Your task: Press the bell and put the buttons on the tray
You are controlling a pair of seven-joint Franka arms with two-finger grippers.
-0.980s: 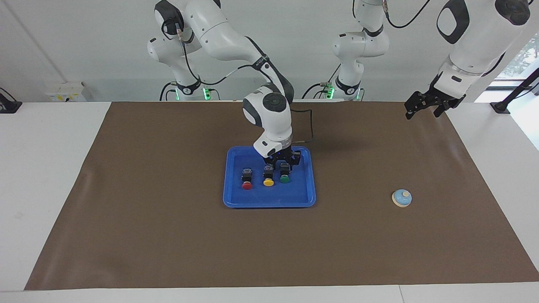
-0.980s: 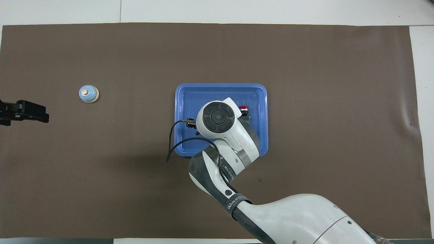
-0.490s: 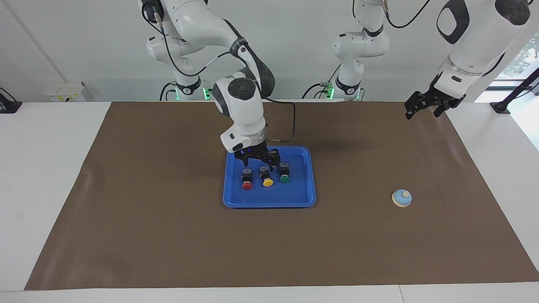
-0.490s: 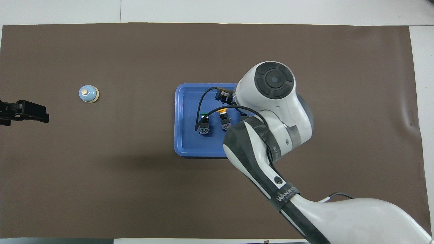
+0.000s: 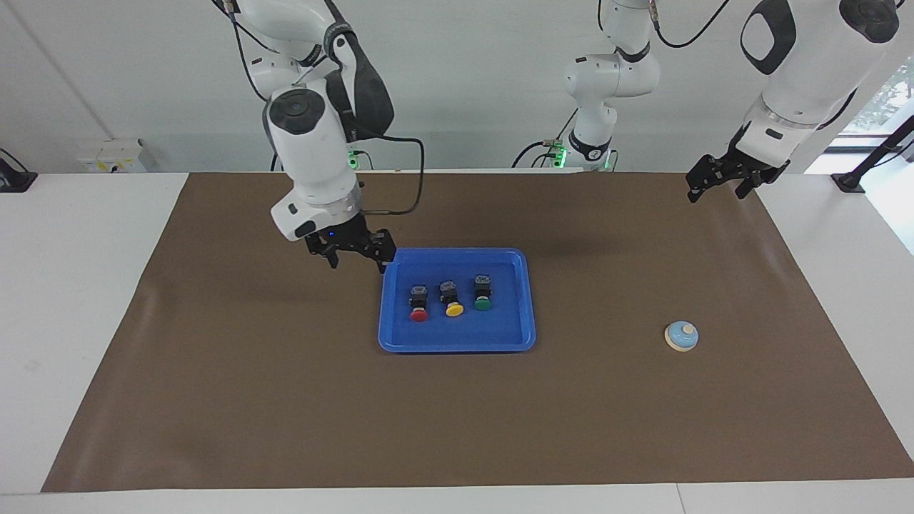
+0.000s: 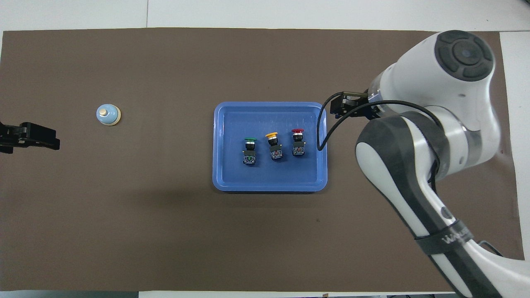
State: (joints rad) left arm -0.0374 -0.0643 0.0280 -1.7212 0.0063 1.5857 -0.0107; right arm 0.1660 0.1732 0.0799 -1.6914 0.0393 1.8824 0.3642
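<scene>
The right gripper (image 5: 355, 257) is hanging released and empty over the mat beside the tray (image 5: 457, 345), where all three buttons (image 5: 450, 297) are sitting, so pressing the bell (image 5: 682, 336) likely falls to the open, waiting left gripper (image 5: 716, 183).

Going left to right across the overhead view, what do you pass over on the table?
Left gripper → bell → green button → yellow button → red button → right gripper. The three buttons sit in the tray.
</scene>
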